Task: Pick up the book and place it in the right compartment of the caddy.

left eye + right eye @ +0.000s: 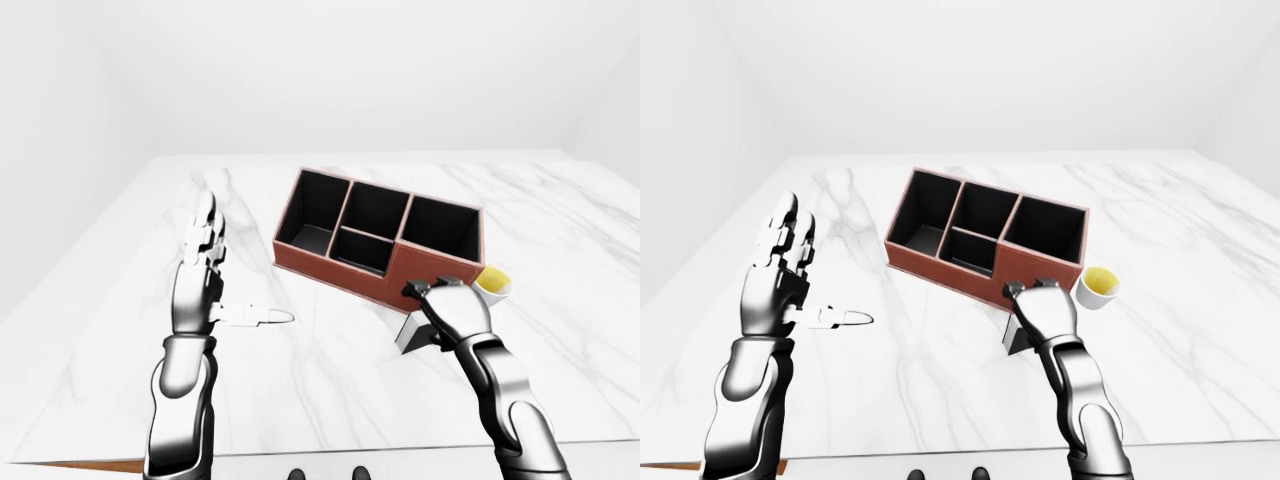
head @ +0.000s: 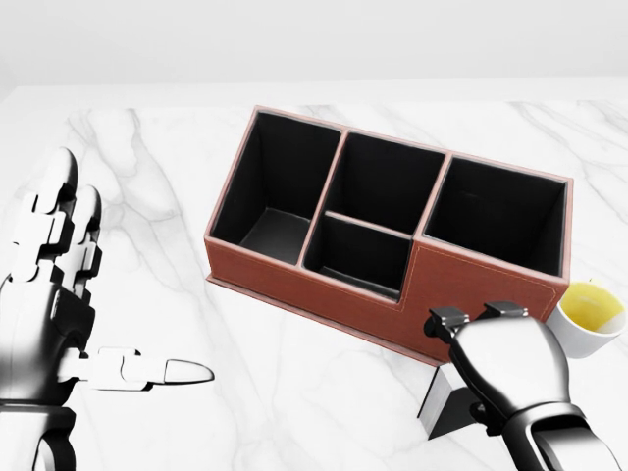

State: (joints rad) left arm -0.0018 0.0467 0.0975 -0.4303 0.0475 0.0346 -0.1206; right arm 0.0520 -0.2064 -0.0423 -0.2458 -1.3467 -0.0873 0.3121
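Over on the left of the head view the left hand stands upright and spread, thumb poking out sideways, holding nothing and well apart from the action; plenty of bare marble table around it; moving right, the brown caddy sits at a slant, its long axis running from upper left down to lower right, four dark compartments all looking vacant; the right compartment is the big one at the view's right end, open at the top; and just below that end wall, here's the right hand, fingers curled down over the book; the book is a dark slab on the table, close beside the caddy's near wall, its right part hidden under the hand, its whole left side showing; whether the grip has closed on it I cannot tell; the fingers arch over it, contact hidden; clearly the right hand is the nearer one; the target lies up the view from the book, so I'd judge a lift and a short carry over the wall is what counts; watch the small white cup of yellow liquid at far right, near the caddy's corner and the hand; tight room that side, open table below.
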